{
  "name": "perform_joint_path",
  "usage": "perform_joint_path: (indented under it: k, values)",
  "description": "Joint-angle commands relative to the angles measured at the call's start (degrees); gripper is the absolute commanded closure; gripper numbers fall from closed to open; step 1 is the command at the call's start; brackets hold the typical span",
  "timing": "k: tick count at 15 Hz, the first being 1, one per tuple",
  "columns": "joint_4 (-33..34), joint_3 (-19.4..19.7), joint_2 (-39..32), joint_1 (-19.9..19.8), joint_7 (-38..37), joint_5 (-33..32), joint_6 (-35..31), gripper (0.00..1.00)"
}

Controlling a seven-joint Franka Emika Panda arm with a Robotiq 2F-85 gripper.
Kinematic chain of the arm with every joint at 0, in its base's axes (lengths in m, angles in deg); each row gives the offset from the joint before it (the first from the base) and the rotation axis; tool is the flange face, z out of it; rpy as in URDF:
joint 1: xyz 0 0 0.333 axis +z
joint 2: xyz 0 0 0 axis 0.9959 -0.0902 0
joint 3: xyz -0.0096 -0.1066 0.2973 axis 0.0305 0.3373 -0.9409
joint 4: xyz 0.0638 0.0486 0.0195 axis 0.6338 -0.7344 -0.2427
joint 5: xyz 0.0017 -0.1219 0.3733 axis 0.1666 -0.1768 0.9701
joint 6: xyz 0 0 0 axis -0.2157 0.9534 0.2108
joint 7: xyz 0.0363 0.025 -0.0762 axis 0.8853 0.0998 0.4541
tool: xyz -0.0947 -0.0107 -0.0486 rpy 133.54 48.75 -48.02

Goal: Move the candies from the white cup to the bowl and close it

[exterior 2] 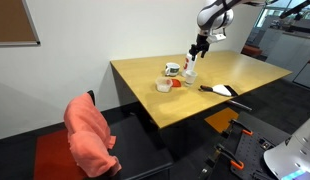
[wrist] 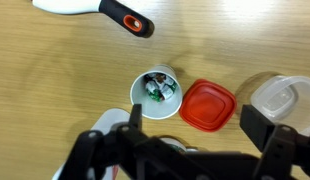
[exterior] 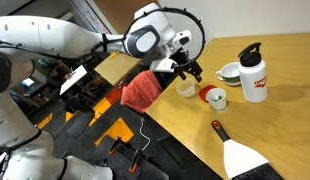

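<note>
Candies (wrist: 155, 91) sit in the white cup (wrist: 137, 96) at frame centre, red lid (wrist: 207, 105) and bowl (wrist: 281, 96) to its right; gripper (wrist: 195, 127) hangs wide open above, likely aligning to grasp it

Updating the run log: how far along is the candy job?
Done: nothing yet; the candies sit in the white cup, and the red lid lies off, between cup and bowl. In hand: the open hand hovers over the cup, holding nothing. Left: grasp, pour into the bowl, fit the lid.
</note>
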Motion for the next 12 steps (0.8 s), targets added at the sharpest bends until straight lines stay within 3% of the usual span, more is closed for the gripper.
perform_joint_path:
  k: [1,8,12]
  values:
    - [2.0,-0.4,-3.3,-0.6,-0.1,0.9,-1.7,0.00]
    - [2.0,-2.8,-10.6,-2.9,2.6,1.9,-13.6,0.00]
    - [2.8,-5.1,-13.6,-5.3,3.3,4.1,-16.2,0.00]
